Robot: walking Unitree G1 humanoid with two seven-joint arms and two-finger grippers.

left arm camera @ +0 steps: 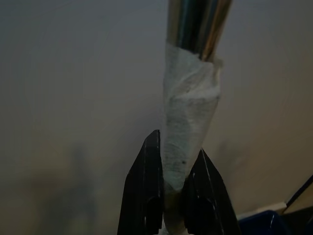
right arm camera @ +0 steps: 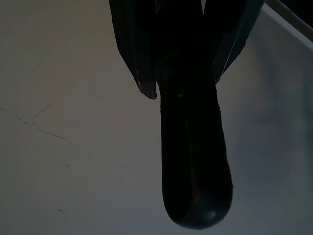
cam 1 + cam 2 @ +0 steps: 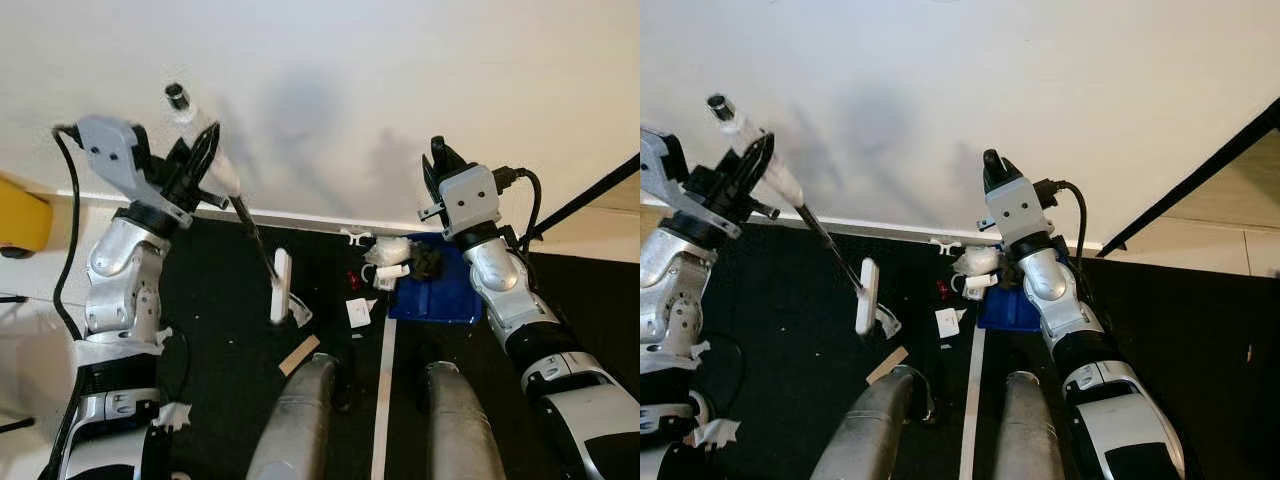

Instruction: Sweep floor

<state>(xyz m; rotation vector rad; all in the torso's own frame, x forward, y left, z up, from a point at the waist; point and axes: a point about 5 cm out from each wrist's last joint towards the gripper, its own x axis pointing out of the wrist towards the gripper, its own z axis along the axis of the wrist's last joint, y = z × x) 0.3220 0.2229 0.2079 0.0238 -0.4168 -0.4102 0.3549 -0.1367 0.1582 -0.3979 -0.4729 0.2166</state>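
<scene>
Left gripper [image 1: 171, 196] clamped on taped broom handle [image 1: 188, 142], right gripper [image 2: 181, 73] closed around dark handle [image 2: 193, 161], probably the blue dustpan's [image 3: 435, 295], litter [image 3: 358, 312] on black floor [image 3: 220, 330].

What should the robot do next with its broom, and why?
Probably drag the white broom head sideways toward the blue dustpan. The left tool grips the tape-wrapped broom handle, the right tool holds the dustpan's black handle, and white paper scraps lie on the black floor between them.

Two black fingers [image 2: 142, 54] clamp a dark rounded handle [image 2: 195, 161] (its blunt end pointing outward) against a pale wall [image 2: 63, 122] marked by faint hairline cracks.
</scene>
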